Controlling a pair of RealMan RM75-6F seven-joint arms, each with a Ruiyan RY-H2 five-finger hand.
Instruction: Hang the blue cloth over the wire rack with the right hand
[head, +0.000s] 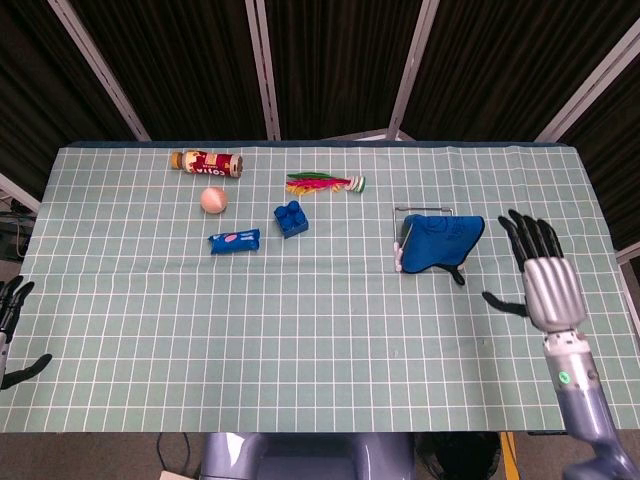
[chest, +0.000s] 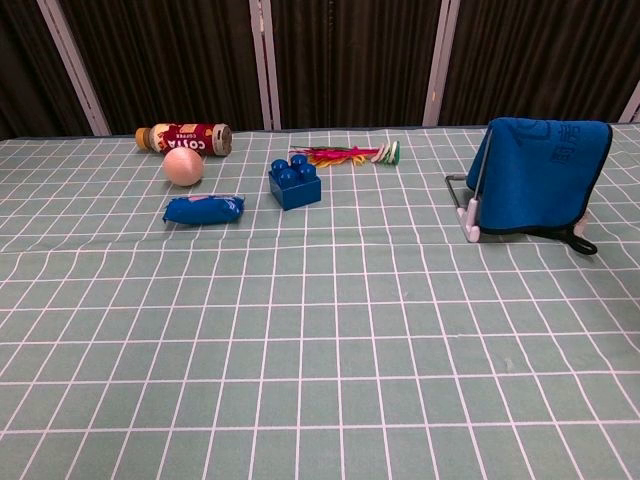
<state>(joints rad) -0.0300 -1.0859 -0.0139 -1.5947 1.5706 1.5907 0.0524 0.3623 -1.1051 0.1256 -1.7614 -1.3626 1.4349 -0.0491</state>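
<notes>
The blue cloth (head: 440, 243) (chest: 538, 176) hangs draped over the wire rack (head: 403, 232) (chest: 466, 203) at the right of the table, covering most of it. My right hand (head: 545, 280) hovers near the right table edge, apart from the cloth, fingers spread and empty. It does not show in the chest view. My left hand (head: 12, 318) appears only at the far left edge of the head view, off the table, fingers apart and holding nothing.
On the green checked tablecloth (head: 300, 320) lie a coffee can (head: 208, 162), a peach ball (head: 213, 199), a blue packet (head: 234, 241), a blue toy brick (head: 290, 218) and a bundle of coloured sticks (head: 325, 183), all in the back left half.
</notes>
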